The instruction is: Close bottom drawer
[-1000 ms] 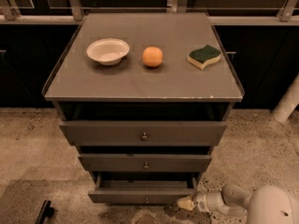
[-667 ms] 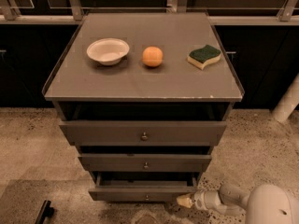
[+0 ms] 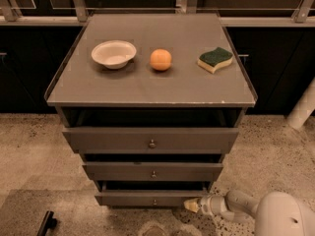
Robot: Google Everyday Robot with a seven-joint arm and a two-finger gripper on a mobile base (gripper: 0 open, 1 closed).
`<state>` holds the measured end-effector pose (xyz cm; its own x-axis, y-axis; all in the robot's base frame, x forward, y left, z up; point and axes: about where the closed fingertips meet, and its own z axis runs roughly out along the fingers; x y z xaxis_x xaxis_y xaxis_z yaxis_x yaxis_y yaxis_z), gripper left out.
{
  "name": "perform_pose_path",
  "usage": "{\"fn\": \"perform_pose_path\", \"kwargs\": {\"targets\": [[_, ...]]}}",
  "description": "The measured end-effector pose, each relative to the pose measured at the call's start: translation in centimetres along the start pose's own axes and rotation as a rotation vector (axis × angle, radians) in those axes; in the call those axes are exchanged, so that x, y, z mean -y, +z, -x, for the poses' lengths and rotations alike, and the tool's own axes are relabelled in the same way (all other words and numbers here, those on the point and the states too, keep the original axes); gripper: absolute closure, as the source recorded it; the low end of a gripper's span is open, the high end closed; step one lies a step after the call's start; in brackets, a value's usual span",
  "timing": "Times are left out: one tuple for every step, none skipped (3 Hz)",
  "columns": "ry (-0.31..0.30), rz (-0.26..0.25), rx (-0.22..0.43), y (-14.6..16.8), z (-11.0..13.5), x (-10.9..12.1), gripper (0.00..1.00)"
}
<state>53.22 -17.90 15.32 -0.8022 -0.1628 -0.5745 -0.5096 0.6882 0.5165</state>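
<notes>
The bottom drawer (image 3: 147,198) stands slightly out beneath the worktop's (image 3: 147,90) front edge. The gripper (image 3: 192,205) is at the drawer's right end, under the front-right corner; it is shut.

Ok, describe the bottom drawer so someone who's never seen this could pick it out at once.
Find the grey cabinet with three drawer fronts stacked down its face. The bottom drawer is the lowest, just above the floor, with the claw at its right corner. It is narrower and slimmer than the two above.
</notes>
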Motion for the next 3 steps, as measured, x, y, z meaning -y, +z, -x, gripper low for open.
{"fn": "perform_pose_path", "kwargs": {"targets": [[0.001,-0.032,0.026,0.1,1.4,1.0,1.00],[-0.011,-0.053,0.053,0.1,3.0,1.6,1.00],[-0.011,-0.061,0.068,-0.4,3.7,2.0,1.00]]}}
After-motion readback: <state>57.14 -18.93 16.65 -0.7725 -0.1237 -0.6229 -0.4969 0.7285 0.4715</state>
